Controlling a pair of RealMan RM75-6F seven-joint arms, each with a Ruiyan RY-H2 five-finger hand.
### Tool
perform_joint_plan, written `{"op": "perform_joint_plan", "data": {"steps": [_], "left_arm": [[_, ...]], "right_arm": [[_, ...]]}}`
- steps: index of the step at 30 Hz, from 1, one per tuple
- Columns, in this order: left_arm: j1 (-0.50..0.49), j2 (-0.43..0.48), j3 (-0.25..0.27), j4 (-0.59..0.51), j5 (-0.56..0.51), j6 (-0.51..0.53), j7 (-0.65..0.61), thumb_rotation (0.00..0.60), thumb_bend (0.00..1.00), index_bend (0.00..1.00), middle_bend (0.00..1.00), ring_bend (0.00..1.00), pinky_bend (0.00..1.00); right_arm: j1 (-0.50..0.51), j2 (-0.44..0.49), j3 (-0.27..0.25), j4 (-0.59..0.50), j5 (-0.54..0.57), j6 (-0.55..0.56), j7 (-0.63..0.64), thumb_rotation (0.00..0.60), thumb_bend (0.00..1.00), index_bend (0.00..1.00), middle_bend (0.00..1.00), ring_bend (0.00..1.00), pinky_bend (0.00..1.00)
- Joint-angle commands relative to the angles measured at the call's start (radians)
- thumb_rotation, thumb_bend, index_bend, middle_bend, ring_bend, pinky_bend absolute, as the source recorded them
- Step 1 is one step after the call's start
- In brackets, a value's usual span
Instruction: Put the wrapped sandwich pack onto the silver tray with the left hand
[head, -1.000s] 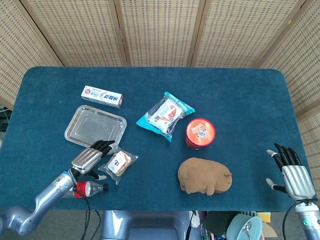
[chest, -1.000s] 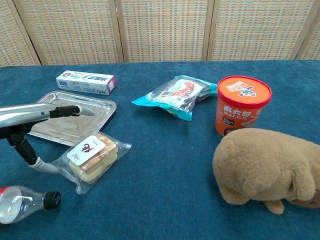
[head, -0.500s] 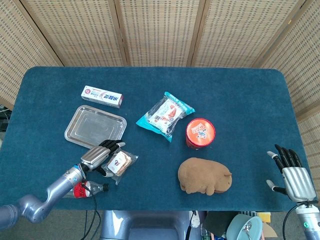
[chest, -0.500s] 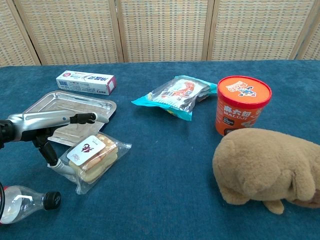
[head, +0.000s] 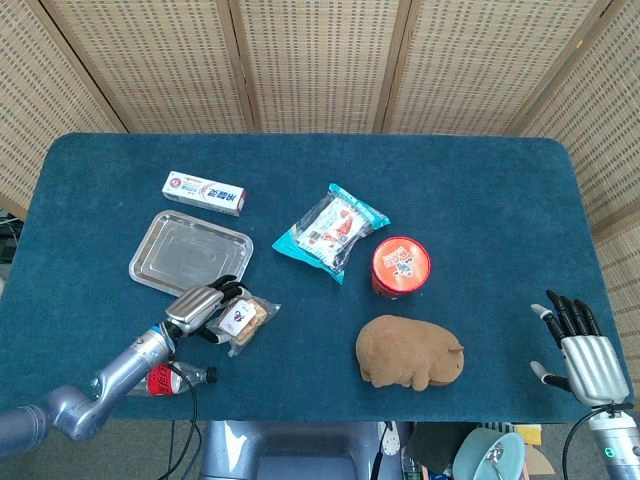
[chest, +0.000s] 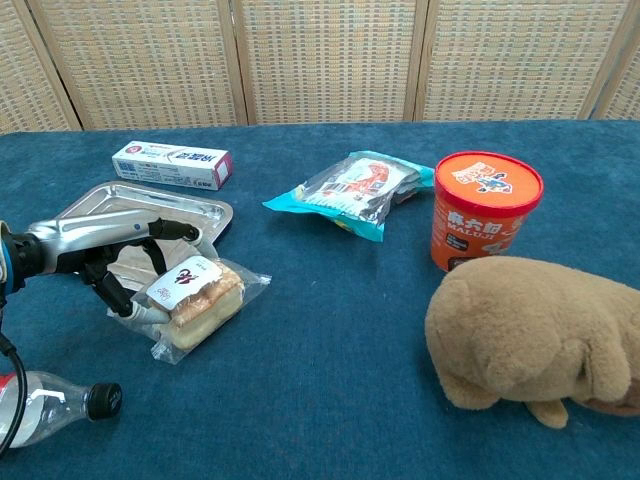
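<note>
The wrapped sandwich pack (head: 245, 318) (chest: 198, 296) lies on the blue cloth just in front of the silver tray (head: 188, 250) (chest: 150, 204), tilted with its left end raised. My left hand (head: 200, 304) (chest: 112, 254) grips that left end, fingers on the far side and thumb on the near side. The tray holds nothing and sits right behind the hand. My right hand (head: 578, 350) hovers at the table's near right edge, fingers spread and holding nothing; the chest view does not show it.
A toothpaste box (head: 205, 192) (chest: 170, 165) lies behind the tray. A snack bag (head: 332, 230) (chest: 355, 190), an orange cup (head: 402, 266) (chest: 487, 210) and a brown plush toy (head: 410, 352) (chest: 540, 335) fill the middle and right. A plastic bottle (head: 178, 379) (chest: 50, 405) lies under the left forearm.
My left hand has slid right to the sandwich pack and closed its fingers on the left end, which has tipped up. The right hand has stayed in place.
</note>
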Motion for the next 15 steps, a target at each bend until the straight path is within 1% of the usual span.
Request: {"op": "perform_joint_plan", "data": {"steps": [1, 8, 15], "left_arm": [[0.005, 0.013, 0.001, -0.015, 0.009, 0.025, 0.004, 0.6, 0.3, 0.3, 0.2, 0.08, 0.31], [0.023, 0.076, -0.002, -0.087, 0.014, 0.086, 0.042, 0.6, 0.3, 0.31, 0.21, 0.08, 0.32], [0.062, 0.188, -0.003, -0.181, 0.002, 0.161, 0.106, 0.6, 0.3, 0.31, 0.21, 0.08, 0.32]], "right_arm": [[-0.001, -0.002, -0.001, 0.002, -0.001, 0.0, 0.003, 0.6, 0.22, 0.13, 0.0, 0.0, 0.0], [0.0, -0.005, 0.003, 0.008, 0.003, -0.002, 0.01, 0.6, 0.22, 0.13, 0.0, 0.0, 0.0], [-0.008, -0.007, 0.004, 0.013, 0.012, 0.003, 0.015, 0.6, 0.22, 0.13, 0.0, 0.0, 0.0]]}}
